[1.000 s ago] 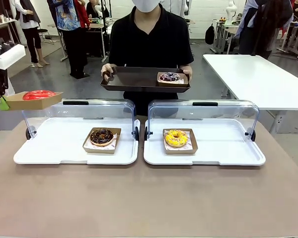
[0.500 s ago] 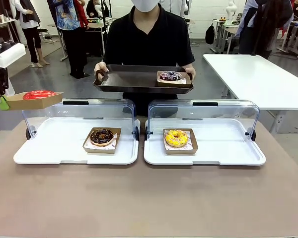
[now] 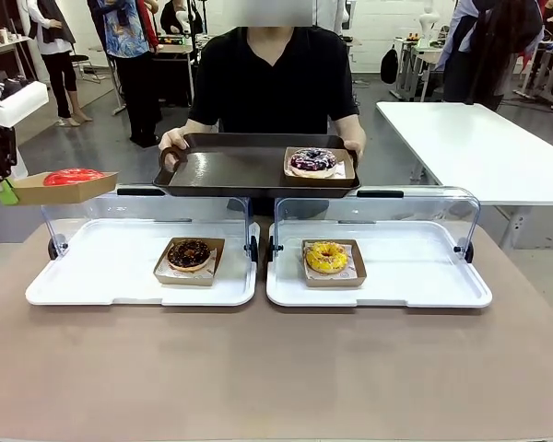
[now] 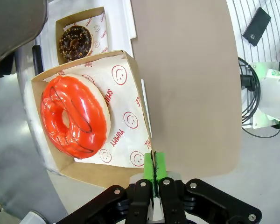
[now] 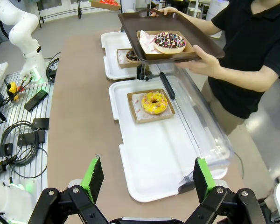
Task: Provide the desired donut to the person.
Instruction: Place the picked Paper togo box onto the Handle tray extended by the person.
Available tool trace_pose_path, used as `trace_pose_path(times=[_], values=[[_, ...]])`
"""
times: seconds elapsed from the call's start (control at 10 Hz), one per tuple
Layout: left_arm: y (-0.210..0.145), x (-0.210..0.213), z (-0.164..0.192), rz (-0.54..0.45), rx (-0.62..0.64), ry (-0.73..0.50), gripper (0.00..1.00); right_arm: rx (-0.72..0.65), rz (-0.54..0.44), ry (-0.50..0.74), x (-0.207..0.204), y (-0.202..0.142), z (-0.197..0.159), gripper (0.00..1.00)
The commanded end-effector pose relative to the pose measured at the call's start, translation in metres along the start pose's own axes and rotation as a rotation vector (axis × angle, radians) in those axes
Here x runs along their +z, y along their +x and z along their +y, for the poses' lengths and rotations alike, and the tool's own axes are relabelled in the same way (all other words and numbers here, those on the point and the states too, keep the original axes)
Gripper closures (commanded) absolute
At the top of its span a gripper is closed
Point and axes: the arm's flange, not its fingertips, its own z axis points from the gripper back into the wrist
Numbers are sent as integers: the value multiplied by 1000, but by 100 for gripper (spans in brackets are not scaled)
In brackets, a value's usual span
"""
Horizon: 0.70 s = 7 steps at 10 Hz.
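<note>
Left gripper (image 4: 154, 179): I see my jaws pressed together on the rim of the cardboard box (image 3: 63, 187) that carries the red-glazed donut (image 4: 74, 115); in the front view the box hangs in the air at the far left, above and outside the left display case (image 3: 140, 267).
Right gripper (image 5: 144, 179): my jaws stand spread wide with nothing between them, hovering off to the right of the right display case (image 5: 163, 140).
Person (image 3: 275, 78): stands at the far side of the tabletop (image 3: 276, 368) in a black shirt, holding a dark tray (image 3: 230, 170) out over the backs of the two cases.
Tray contents: one box with a dark, sprinkled donut (image 3: 312, 160) sits at the tray's right end as I see it from the front; the rest of the tray is bare.
Still in the cases: a chocolate donut (image 3: 189, 253) in the left one, a yellow donut (image 3: 326, 256) in the right one, each in its own box.
Done, as I judge it: the red donut is picked and lifted clear.
Left to do: carry it across to the tray's bare part, set it down, release.
Watch for: the box is held by one edge only, so it may tip.
</note>
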Motion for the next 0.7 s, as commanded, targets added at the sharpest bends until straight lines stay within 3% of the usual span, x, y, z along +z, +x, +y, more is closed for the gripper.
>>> trace_pose_path(times=[0.0,0.4,0.6], values=[[1,1,-1,6,2,13,100,2,4,2,1,0,1,0],[4,6,-2,37,-16,36,98,2,4,2,1,0,1,0],[34,50,26,39,-74,77,98,2,4,2,1,0,1,0]])
